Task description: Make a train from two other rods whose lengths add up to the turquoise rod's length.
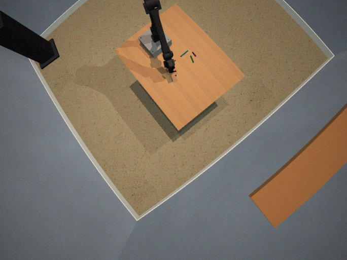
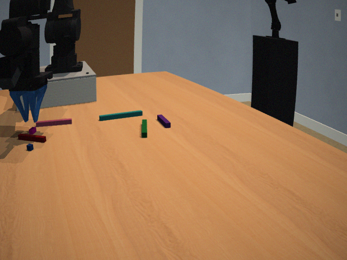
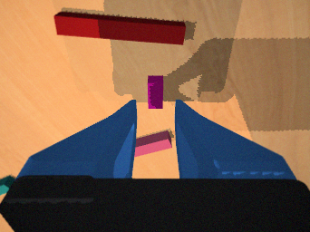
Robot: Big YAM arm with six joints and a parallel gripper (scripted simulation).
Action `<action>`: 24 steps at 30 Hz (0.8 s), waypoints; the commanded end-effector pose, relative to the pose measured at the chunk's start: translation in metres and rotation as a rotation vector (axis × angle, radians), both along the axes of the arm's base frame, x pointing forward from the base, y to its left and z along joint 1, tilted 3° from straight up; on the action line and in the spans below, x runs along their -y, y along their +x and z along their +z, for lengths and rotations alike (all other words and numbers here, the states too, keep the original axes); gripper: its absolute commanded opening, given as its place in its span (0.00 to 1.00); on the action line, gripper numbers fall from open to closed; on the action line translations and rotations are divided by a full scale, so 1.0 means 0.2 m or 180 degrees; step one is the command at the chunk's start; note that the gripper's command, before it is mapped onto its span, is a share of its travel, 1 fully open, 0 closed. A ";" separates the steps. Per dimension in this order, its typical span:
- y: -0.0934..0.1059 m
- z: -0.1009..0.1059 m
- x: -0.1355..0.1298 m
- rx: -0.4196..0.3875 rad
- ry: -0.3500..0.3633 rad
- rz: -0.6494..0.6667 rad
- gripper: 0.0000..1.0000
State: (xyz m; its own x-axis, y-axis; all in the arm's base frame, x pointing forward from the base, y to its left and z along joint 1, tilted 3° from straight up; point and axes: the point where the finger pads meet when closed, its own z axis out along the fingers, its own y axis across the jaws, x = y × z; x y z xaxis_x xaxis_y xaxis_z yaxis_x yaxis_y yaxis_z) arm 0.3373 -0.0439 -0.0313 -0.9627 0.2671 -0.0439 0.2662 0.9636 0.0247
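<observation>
Blue claw above the short magenta rod

My blue, tapering claw (image 2: pixel 31 121) (image 3: pixel 155 108) hangs over the pale, wood-grained bench (image 1: pixel 179 103) (image 2: pixel 185 184), its fingers narrowly parted, holding nothing. Grey-blue walls (image 2: pixel 197 25) and a brown door (image 2: pixel 104 28) stand beyond.

My landmark is the stubby, square-edged magenta rod (image 2: pixel 32 130) (image 3: pixel 155 92), lying flat below my fingertips. Near it lie the dark red bar-shaped rod (image 1: pixel 174 71) (image 2: pixel 31 138) (image 3: pixel 120 28) and the long pink rod (image 2: pixel 54 122) (image 3: pixel 154 143), on opposite sides. Past the red one sits the tiny blue cube-like rod (image 1: pixel 175 75) (image 2: pixel 29 147). Well apart from magenta lie the long turquoise rod (image 1: pixel 184 53) (image 2: pixel 120 115), the green rod (image 1: pixel 192 59) (image 2: pixel 144 128) and the purple rod (image 1: pixel 194 54) (image 2: pixel 164 121).
</observation>
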 end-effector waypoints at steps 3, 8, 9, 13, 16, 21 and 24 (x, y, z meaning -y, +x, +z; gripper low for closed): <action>0.01 -0.03 -0.01 0.0024 -0.0008 -0.0002 0.24; 0.01 -0.04 -0.01 0.0024 -0.0007 -0.0002 0.24; 0.01 -0.04 -0.01 0.0024 -0.0008 -0.0002 0.24; 0.01 -0.05 -0.01 0.0015 -0.0006 -0.0001 0.24; 0.02 -0.04 -0.01 0.0034 -0.0009 -0.0001 0.24; 0.01 -0.04 -0.01 0.0025 -0.0008 -0.0001 0.24; 0.01 -0.04 -0.01 0.0025 -0.0008 -0.0001 0.24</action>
State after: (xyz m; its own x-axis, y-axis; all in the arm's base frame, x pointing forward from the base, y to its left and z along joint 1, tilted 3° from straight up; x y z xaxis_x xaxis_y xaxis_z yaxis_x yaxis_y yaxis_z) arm 0.3379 -0.0439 -0.0375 -0.9626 0.2672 -0.0454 0.2663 0.9636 0.0249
